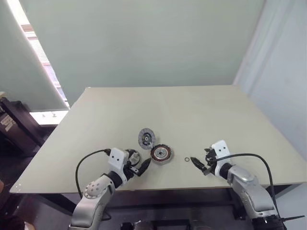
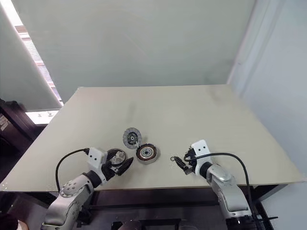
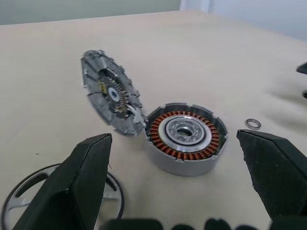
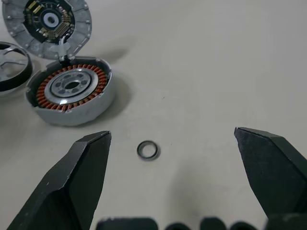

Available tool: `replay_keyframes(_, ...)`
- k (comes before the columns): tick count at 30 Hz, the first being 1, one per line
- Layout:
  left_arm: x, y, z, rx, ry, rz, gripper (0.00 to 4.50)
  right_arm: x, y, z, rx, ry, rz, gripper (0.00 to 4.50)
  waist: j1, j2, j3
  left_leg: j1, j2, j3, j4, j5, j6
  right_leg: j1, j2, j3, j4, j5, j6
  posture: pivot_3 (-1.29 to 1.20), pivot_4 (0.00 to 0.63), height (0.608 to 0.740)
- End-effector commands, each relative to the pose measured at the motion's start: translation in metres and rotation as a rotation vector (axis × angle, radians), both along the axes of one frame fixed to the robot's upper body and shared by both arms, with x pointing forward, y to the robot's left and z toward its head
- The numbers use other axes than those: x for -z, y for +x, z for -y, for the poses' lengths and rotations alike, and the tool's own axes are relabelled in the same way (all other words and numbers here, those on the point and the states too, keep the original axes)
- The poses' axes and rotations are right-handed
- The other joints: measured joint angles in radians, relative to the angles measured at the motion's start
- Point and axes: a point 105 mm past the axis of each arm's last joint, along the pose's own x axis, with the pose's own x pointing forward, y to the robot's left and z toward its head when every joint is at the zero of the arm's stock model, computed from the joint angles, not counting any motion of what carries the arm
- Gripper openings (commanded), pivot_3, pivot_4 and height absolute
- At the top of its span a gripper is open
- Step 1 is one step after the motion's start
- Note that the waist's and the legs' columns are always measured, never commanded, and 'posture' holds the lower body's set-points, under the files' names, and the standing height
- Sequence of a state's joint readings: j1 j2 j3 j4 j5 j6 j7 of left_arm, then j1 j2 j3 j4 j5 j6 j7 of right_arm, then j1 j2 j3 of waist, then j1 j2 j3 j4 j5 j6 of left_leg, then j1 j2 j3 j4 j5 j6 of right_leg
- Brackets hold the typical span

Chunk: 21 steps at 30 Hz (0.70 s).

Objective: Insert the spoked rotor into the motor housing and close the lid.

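Note:
The motor housing (image 1: 161,153), with copper windings around a silvery hub, lies open on the table near its front edge. The lid (image 1: 146,138) rests just behind it, touching its rim, its inner face showing. The spoked rotor (image 2: 115,156) lies to the housing's left, partly hidden behind my left gripper (image 1: 143,166). That gripper is open and empty, aimed at the housing (image 3: 184,136) from the near left. My right gripper (image 1: 198,164) is open and empty too, right of the housing, with nothing between its fingers (image 4: 81,182).
A tiny loose ring (image 4: 147,150) lies on the table between the housing and my right gripper. The beige table (image 1: 192,110) stretches away behind the parts. Its front edge runs just below both grippers.

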<state>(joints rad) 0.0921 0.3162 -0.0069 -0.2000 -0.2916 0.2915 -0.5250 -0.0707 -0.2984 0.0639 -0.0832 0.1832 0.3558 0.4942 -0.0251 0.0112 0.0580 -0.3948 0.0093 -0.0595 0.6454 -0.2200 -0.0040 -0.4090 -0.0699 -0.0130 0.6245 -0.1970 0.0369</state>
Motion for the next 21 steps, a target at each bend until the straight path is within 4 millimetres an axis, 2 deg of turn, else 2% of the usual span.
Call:
replay_keyframes(1,-0.013,0.004,0.003,0.025,0.004,0.05,4.48,-0.008,0.005,-0.012,-0.041,-0.007,0.05,4.5,0.0,0.0,0.0,0.0,0.0,0.0,0.0,0.0,0.0,0.0,0.0,0.0,0.0,0.0,0.0,0.0,0.0,0.74)
replay_keyframes(9,-0.008,0.003,0.01,0.072,0.022,0.038,4.48,0.007,0.009,-0.028,-0.093,-0.025,0.004,4.5,0.0,0.0,0.0,0.0,0.0,0.0,0.0,0.002,0.003,0.0,0.0,0.0,0.0,0.0,0.0,0.0,0.0,0.74)
replay_keyframes(21,0.002,-0.006,0.013,0.119,0.039,-0.01,4.48,0.03,0.017,-0.033,-0.096,-0.025,-0.066,4.5,-0.001,0.0,0.0,0.0,0.0,0.0,-0.001,0.002,0.004,0.0,0.0,0.0,0.0,0.0,0.0,0.0,0.0,0.74)
